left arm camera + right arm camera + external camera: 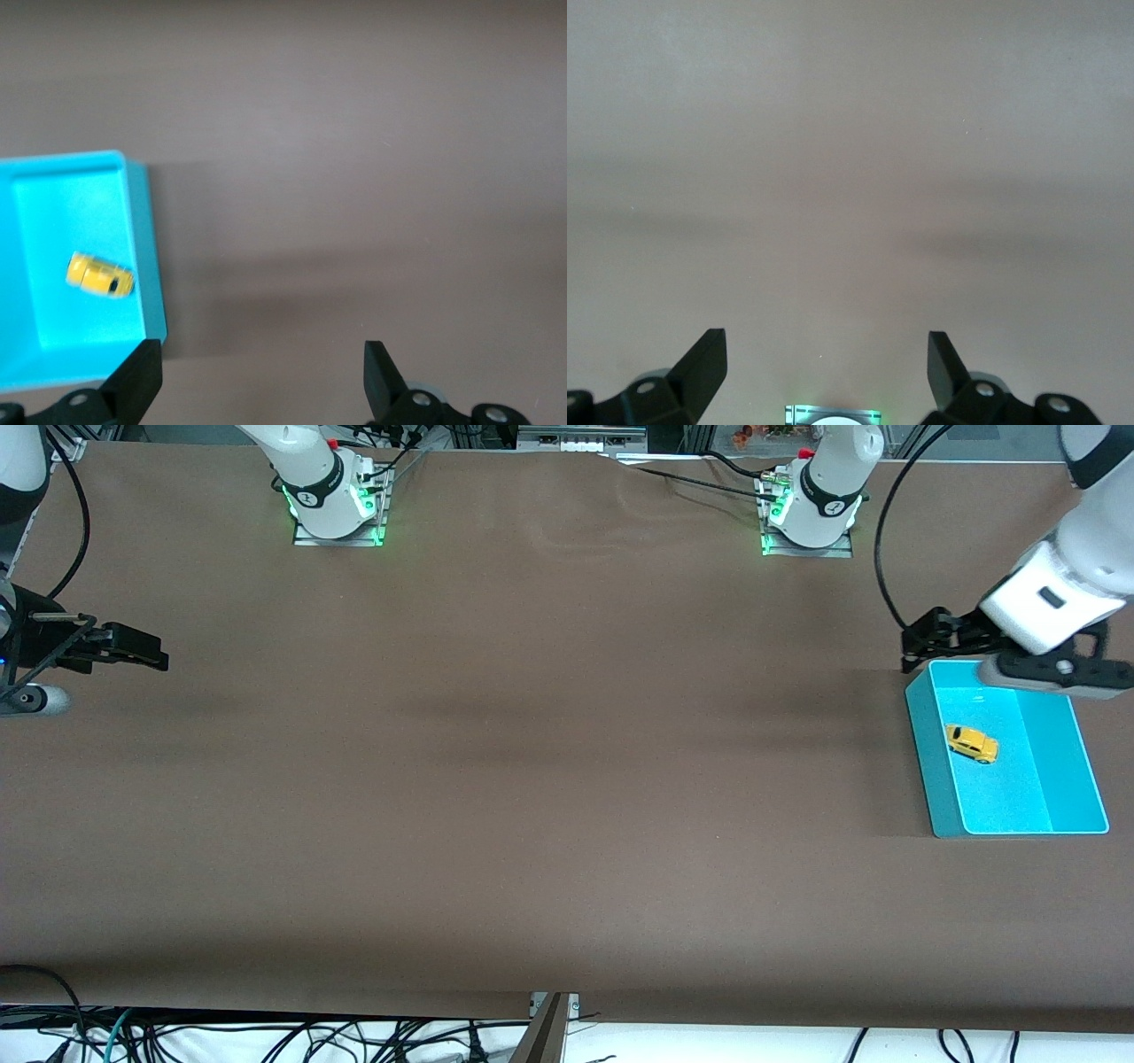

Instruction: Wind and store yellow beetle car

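The yellow beetle car [971,744] lies inside a cyan bin [923,762] at the left arm's end of the table. It also shows in the left wrist view [99,274], within the bin's wall [147,257]. My left gripper [917,646] is open and empty, and hangs over the bare table beside the bin's corner; in its wrist view [261,359] nothing is between its fingers. My right gripper [151,651] is open and empty over the right arm's end of the table, and its wrist view [827,350] shows bare brown table and part of an arm base.
The brown cloth covers the whole table. The two arm bases [337,509] [811,518] stand along the edge farthest from the front camera. Cables [266,1036] hang below the nearest edge. The right arm's base light [833,414] shows in its wrist view.
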`<state>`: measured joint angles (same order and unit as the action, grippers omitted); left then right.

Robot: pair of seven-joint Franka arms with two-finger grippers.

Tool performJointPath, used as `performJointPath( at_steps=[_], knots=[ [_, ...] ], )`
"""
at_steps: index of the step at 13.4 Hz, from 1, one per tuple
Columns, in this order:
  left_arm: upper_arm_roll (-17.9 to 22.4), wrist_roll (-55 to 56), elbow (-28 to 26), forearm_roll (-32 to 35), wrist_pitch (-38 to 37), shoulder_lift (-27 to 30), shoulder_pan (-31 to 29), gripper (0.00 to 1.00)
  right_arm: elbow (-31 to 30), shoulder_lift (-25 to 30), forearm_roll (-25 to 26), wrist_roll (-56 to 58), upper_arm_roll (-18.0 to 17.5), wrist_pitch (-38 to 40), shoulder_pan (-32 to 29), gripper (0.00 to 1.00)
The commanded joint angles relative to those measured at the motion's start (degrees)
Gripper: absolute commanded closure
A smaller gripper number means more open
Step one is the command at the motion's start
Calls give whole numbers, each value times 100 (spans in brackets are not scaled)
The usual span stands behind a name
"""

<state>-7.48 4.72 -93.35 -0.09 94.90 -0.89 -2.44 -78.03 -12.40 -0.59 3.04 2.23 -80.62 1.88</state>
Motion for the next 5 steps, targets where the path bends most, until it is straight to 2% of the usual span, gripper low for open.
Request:
performJointPath(
  at_steps=[1,5],
  knots=[
    [176,433,-298,71,108,256,7,0,-37,71,-55,-49,-4,-15,14,0],
    [300,416,-298,80,11,177,-3,0,-37,71,-47,-49,-12,-15,23,0]
  ],
)
